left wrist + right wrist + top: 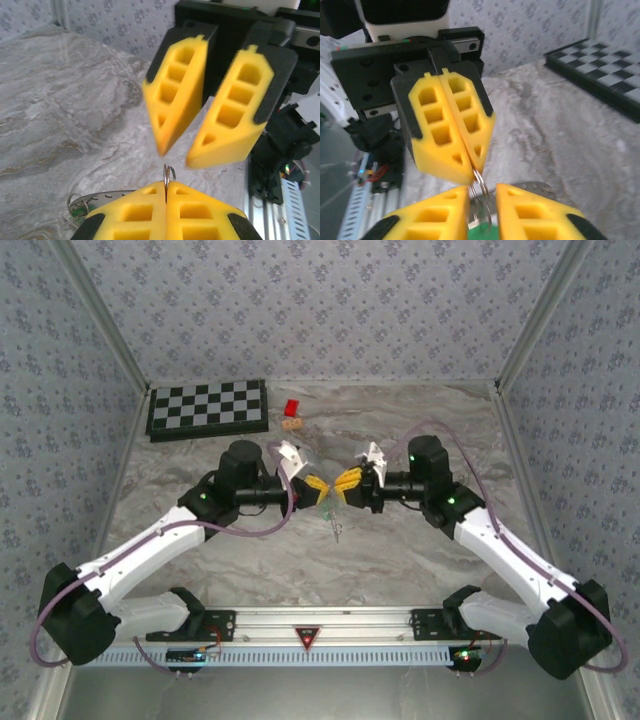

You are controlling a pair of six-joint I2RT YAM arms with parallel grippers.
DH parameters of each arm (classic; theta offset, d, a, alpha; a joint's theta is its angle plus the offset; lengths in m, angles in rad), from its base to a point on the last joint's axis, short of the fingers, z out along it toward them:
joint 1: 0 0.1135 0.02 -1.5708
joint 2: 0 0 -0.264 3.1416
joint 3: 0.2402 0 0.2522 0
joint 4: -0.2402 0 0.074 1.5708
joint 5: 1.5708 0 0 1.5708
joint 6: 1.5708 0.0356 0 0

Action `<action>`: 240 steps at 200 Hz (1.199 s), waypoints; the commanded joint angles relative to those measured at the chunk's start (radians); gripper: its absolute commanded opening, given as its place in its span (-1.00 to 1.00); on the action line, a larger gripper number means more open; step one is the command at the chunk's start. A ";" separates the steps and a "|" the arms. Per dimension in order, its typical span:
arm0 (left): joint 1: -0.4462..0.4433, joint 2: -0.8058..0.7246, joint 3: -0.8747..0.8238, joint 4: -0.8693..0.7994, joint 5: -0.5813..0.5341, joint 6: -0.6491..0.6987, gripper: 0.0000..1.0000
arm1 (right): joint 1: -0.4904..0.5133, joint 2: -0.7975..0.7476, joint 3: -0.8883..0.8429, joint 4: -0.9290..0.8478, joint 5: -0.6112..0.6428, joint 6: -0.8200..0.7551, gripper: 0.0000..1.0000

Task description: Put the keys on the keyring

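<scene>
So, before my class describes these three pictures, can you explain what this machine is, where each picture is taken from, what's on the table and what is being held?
These are two robot arms, left and right, bolted at the near edge of a marble table, each ending in a yellow two-finger gripper. One picture looks down from above and behind; the other two come from cameras on the wrists. At the back lie a chessboard, a red block and a tan piece. The left gripper is shut on a thin wire ring. The right gripper faces it, open; a green key head shows between its fingers.
</scene>
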State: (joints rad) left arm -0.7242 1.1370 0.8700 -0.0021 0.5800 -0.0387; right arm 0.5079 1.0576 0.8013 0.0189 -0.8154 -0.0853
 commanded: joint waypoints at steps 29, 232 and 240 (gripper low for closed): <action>0.000 -0.088 -0.070 0.255 -0.082 -0.103 -1.00 | -0.021 -0.076 -0.074 0.158 0.080 0.076 -0.34; -0.017 -0.114 -0.132 0.517 -0.126 -0.277 -1.00 | 0.169 -0.047 -0.062 0.226 0.364 -0.050 -0.76; -0.018 -0.112 -0.134 0.524 -0.126 -0.282 -1.00 | 0.170 -0.047 -0.064 0.226 0.356 -0.053 -0.87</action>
State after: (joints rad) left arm -0.7361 1.0412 0.7357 0.4240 0.4580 -0.2943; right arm 0.6685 1.0153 0.7189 0.2234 -0.4751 -0.1177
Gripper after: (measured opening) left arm 0.057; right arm 0.119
